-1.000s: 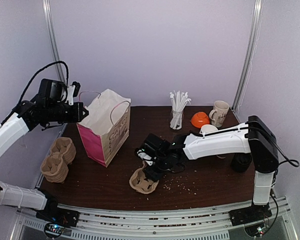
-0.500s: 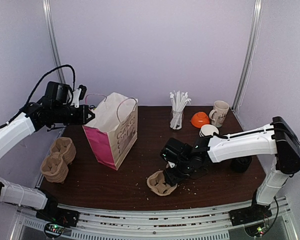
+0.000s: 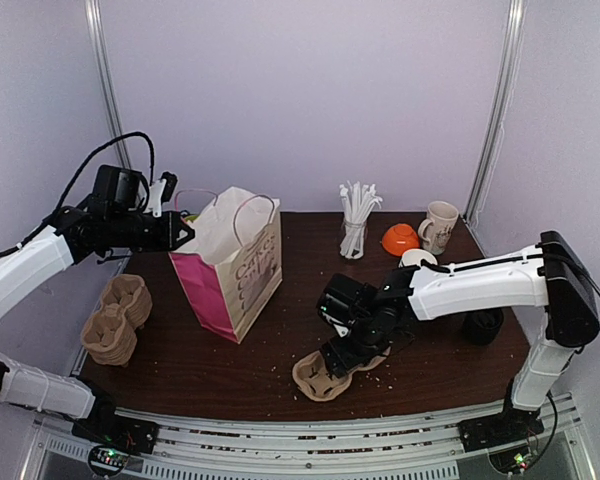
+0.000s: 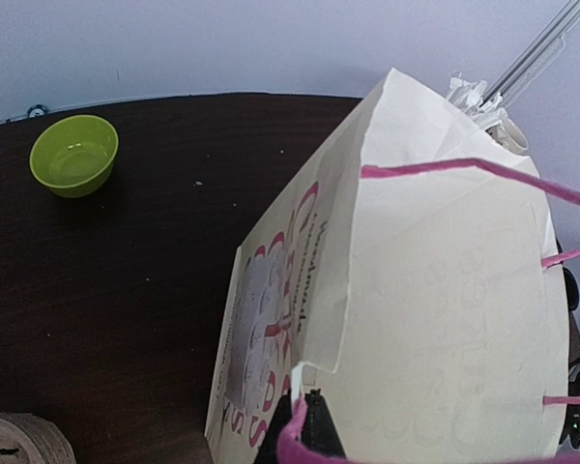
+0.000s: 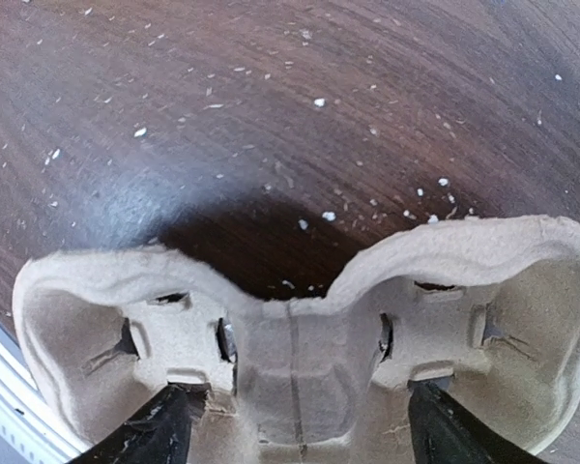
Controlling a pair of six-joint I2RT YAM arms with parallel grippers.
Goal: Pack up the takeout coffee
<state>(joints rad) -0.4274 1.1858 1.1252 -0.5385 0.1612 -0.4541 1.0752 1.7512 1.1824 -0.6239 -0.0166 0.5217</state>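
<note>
Springing wide, the right gripper (image 5: 304, 418) frees the cup carrier (image 3: 320, 375) front-right of the paper bag (image 3: 235, 275) — left gripper (image 3: 183, 233) clamped on its rim — ready for the takeout coffee (image 3: 417, 258) farther right.

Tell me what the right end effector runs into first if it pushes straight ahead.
The pulp cup carrier: it sits right between the fingers of the open right end effector. Beyond it, probably the table; depth is unclear.

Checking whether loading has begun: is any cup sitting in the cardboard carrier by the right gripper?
No, the right wrist view shows both pockets of the cardboard carrier empty.
</note>
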